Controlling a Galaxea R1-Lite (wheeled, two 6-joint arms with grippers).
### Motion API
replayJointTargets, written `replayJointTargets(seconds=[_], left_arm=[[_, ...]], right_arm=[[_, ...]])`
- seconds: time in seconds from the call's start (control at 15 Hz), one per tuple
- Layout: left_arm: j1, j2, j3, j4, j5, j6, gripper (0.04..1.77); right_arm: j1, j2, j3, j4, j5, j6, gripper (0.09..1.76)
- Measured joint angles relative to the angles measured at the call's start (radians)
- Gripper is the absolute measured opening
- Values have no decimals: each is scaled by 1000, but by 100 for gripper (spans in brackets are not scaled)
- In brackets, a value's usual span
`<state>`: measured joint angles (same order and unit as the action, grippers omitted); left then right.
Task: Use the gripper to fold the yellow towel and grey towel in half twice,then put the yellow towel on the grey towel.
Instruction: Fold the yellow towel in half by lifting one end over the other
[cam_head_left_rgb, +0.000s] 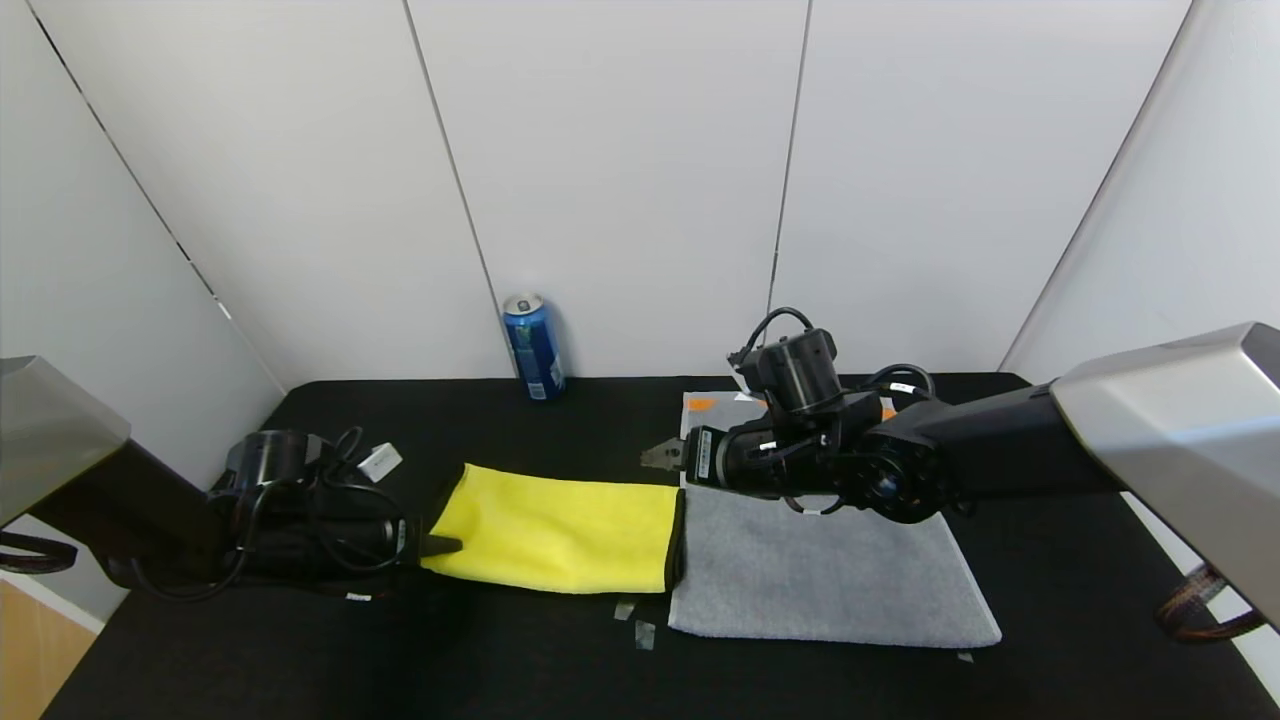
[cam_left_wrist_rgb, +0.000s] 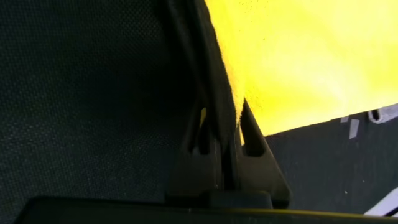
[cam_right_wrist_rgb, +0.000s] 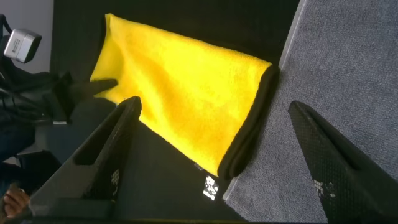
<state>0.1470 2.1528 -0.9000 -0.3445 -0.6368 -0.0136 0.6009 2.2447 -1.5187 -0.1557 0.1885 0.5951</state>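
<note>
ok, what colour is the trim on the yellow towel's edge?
Black trim along the yellow towel end next to the grey towel; clearest in the right wrist view.
</note>
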Motion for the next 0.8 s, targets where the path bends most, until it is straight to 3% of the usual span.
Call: replayJointTargets(seconds=[0.4, 0.8], left_arm=[[42, -3, -10, -4, 0, -4, 16], [160, -4, -65, -4, 0, -6, 16]], right_arm=[[0, 5, -1, 0, 0, 1, 171], [0, 7, -4, 0, 0, 3, 171]])
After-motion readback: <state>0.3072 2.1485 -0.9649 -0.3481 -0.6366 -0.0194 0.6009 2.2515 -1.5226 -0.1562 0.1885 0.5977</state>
